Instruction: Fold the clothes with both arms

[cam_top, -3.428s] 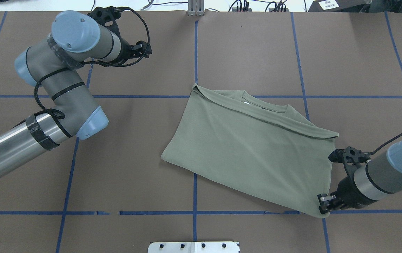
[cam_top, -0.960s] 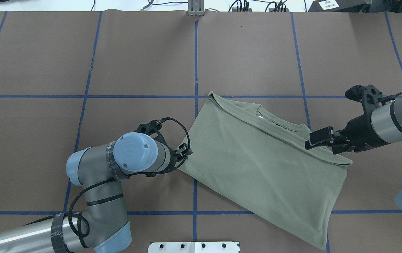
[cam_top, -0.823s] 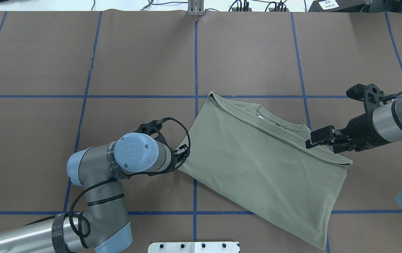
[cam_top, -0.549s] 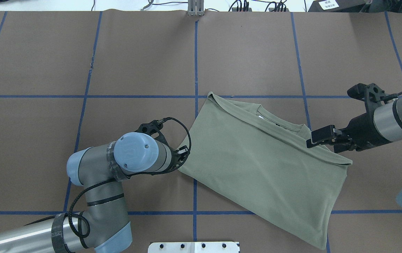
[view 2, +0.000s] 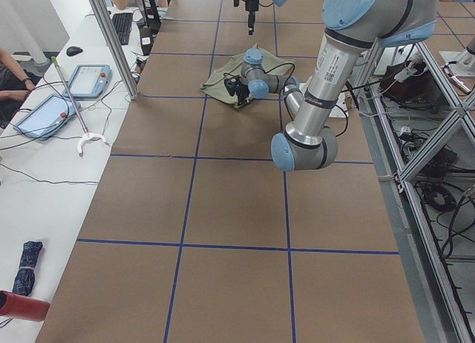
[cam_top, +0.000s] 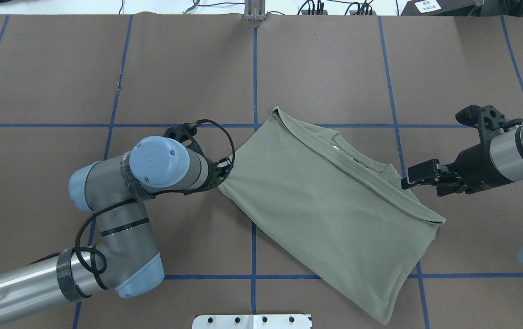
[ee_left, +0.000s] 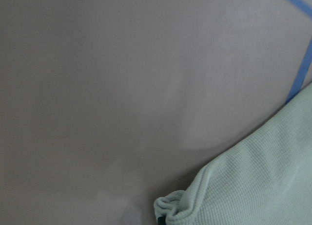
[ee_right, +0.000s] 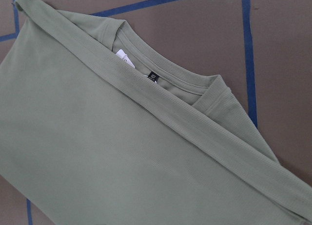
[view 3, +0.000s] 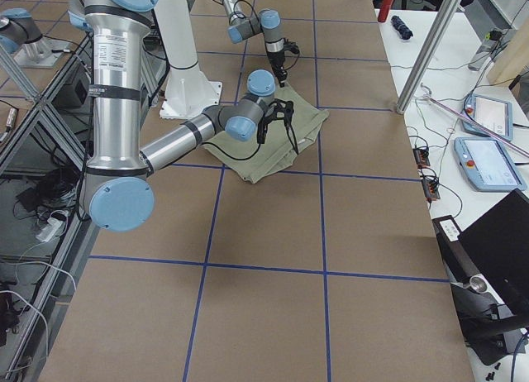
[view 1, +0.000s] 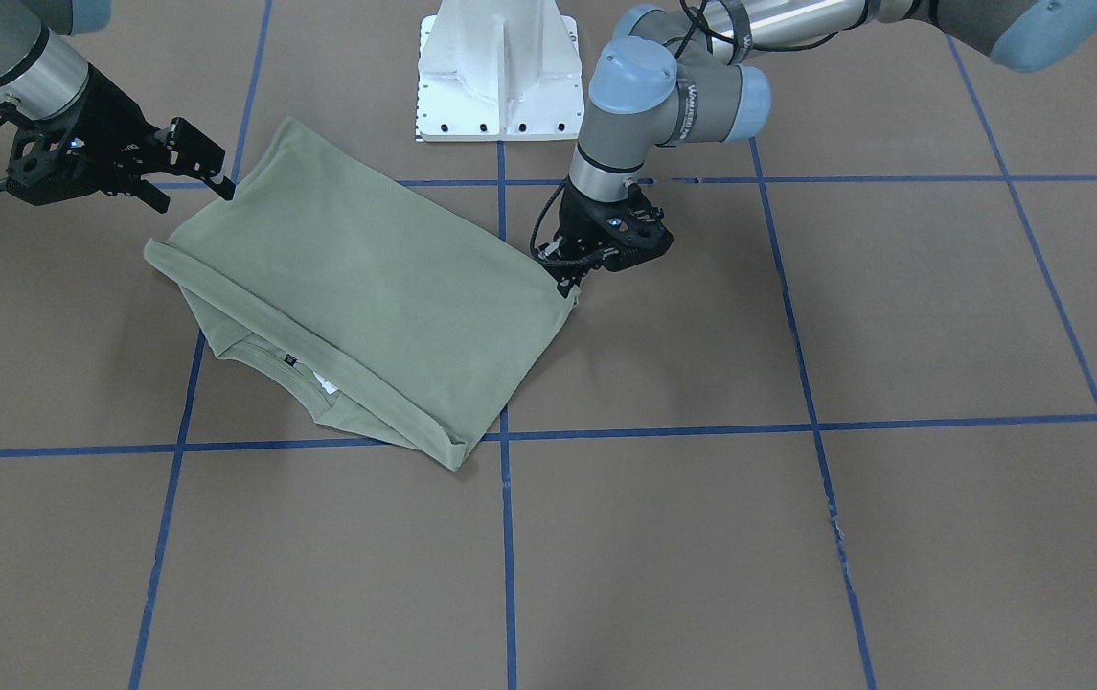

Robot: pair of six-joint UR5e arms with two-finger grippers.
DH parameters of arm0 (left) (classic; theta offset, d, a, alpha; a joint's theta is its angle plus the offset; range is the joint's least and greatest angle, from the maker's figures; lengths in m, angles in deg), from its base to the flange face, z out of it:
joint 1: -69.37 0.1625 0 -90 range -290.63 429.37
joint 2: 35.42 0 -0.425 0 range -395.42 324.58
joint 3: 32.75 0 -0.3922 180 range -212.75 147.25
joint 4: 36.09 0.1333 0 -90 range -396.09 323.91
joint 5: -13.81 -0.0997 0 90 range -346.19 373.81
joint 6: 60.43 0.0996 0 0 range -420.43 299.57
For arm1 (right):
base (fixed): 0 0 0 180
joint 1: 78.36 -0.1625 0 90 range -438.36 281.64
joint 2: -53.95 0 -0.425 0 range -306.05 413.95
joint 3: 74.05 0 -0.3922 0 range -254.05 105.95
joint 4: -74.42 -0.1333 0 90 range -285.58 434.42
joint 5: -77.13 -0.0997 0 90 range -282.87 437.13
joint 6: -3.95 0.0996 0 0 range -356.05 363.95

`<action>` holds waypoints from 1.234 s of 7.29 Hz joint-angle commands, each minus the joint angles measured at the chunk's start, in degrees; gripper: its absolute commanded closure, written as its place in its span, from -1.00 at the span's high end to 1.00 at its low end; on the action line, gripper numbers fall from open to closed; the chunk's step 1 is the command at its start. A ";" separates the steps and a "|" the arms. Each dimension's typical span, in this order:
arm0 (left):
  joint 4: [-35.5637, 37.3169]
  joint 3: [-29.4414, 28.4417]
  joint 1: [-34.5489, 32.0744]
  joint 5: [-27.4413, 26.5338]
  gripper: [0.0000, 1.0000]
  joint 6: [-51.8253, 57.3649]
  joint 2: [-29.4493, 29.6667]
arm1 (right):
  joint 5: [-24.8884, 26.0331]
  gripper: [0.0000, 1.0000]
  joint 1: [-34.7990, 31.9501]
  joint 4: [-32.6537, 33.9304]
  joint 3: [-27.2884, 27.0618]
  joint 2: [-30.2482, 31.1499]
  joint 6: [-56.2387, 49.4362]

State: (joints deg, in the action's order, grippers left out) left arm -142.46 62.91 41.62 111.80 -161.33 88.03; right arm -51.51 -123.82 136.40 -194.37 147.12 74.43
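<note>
1. One brown surface (cam_top: 334, 68), gridded with blue tape.
2. Green shirt (cam_top: 330, 214) lying folded and skewed, right of centre, collar on the far side.
3. Left gripper (view 1: 569, 280) clamped on the shirt's bunched left corner, low against the surface.
4. Right gripper (cam_top: 419, 185) spread open, empty, just beside the shirt's far right edge.

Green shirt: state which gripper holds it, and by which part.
The left gripper pinches the shirt by its bunched left corner, jaws closed on it. The right gripper, jaws open, holds nothing.
</note>
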 commanded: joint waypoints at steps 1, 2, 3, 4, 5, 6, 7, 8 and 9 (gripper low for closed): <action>0.73 -1.42 -7.11 0.00 -1.00 7.87 0.13 | 0.23 1.00 -0.16 -0.02 0.00 -0.10 0.00; 0.03 -4.74 -9.75 -0.35 -1.00 11.91 2.05 | 0.49 1.00 -0.16 -0.02 0.08 -0.18 0.00; -0.15 -8.25 -12.21 -0.44 -1.00 15.87 4.41 | 0.67 1.00 -0.07 0.06 0.26 -0.18 0.00; -5.11 -14.38 -13.54 -1.22 -1.00 17.82 6.96 | 0.67 1.00 0.02 -0.02 0.61 -0.18 0.00; -12.47 -25.75 -13.90 -3.75 -1.00 18.10 12.38 | 0.67 1.00 0.02 -0.02 0.70 -0.79 0.00; -16.63 -33.44 -14.52 -5.69 -1.00 19.76 16.87 | 0.67 1.00 -0.07 -0.02 1.22 -0.89 0.00; -18.68 -35.60 -15.39 -5.97 -1.00 21.69 18.40 | 0.59 1.00 -0.07 -0.02 1.23 -0.89 0.00; -21.39 -39.80 -15.49 -6.41 -1.00 21.97 21.46 | 0.50 1.00 -0.07 -0.02 1.23 -0.89 0.09; -24.47 -45.76 -15.40 -9.63 -1.00 22.06 25.23 | 0.50 1.00 -0.07 -0.02 1.23 -0.97 0.00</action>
State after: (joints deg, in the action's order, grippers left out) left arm -163.26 23.67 26.31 104.88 -139.73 109.02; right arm -50.97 -123.88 136.38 -193.18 146.22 74.47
